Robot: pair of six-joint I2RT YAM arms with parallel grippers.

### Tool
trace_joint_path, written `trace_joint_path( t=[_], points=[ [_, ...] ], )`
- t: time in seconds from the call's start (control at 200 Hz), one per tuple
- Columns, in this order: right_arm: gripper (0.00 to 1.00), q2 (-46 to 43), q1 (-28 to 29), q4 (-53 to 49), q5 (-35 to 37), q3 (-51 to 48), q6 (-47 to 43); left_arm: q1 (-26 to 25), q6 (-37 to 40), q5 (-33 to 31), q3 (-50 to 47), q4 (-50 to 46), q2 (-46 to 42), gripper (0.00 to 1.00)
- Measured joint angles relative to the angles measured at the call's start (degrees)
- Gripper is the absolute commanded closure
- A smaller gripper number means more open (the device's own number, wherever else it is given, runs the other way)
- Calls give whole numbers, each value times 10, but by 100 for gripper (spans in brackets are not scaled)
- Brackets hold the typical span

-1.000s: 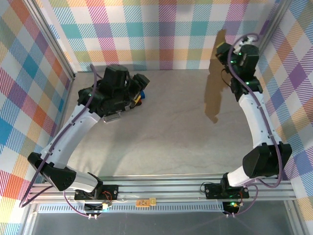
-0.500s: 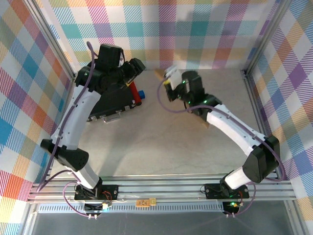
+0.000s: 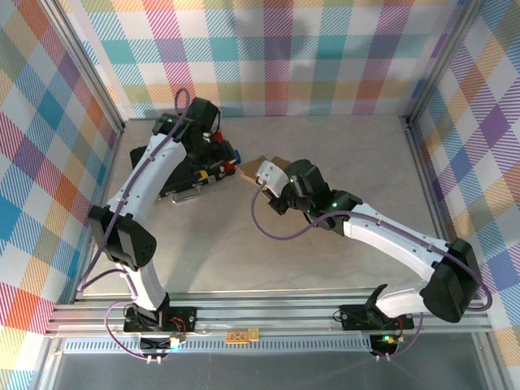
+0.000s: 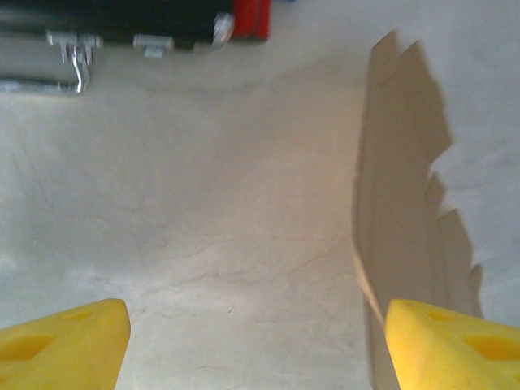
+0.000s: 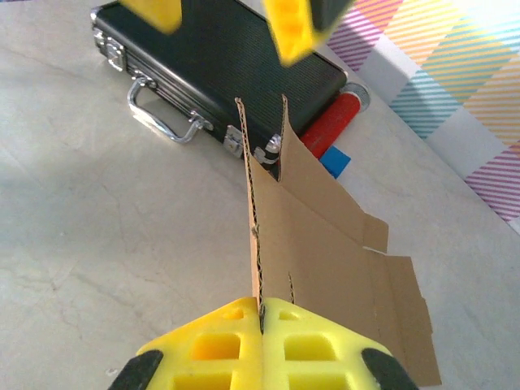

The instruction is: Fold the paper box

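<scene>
Bench point(image 3: 325, 146) level: paper box point(image 5: 317, 236) unfolded sheet, clamped edge-on in right tool point(image 5: 262, 315); left tool point(image 4: 260, 345) apart, empty; all folds remain.

This was a robotics lab test cell, not a lived-in room. Two white-and-black arms, the left arm point(image 3: 142, 179) and the right arm point(image 3: 390, 240), were bolted side by side to a slotted aluminium rail point(image 3: 284, 313) along the near edge of a pale, stone-look table point(image 3: 325, 162). Aluminium frame posts point(image 3: 85, 69) boxed the table in. Bright plaid backdrop panels point(image 3: 309, 49) stood behind it and at both sides in place of ordinary walls. Purple cables point(image 3: 262, 219) trailed along the arms, and green status lights point(image 3: 387, 338) glowed at the right arm's base.
</scene>
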Motion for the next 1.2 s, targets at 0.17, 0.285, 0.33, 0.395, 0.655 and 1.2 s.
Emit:
trace_joint_path(
  t=[0.17, 0.285, 0.33, 0.395, 0.655, 1.2],
  points=[
    [100, -9, 16, -10, 2, -19, -1, 3, -19, 57, -83, 76, -3, 21],
    [100, -9, 23, -17, 7, -21, -1, 3, -22, 79, -85, 103, -3, 21],
    [100, -9, 24, -17, 9, -21, -1, 3, -23, 85, -85, 113, -3, 21],
    [100, -9, 26, -18, 10, -21, -1, 3, -24, 95, -85, 126, -3, 21],
    [100, -9, 28, -18, 15, -21, -1, 2, -26, 127, -98, 158, 13, 34],
    [100, -1, 30, -18, 16, -21, -6, -9, -63, 134, -104, 155, 58, 61]
  ],
)
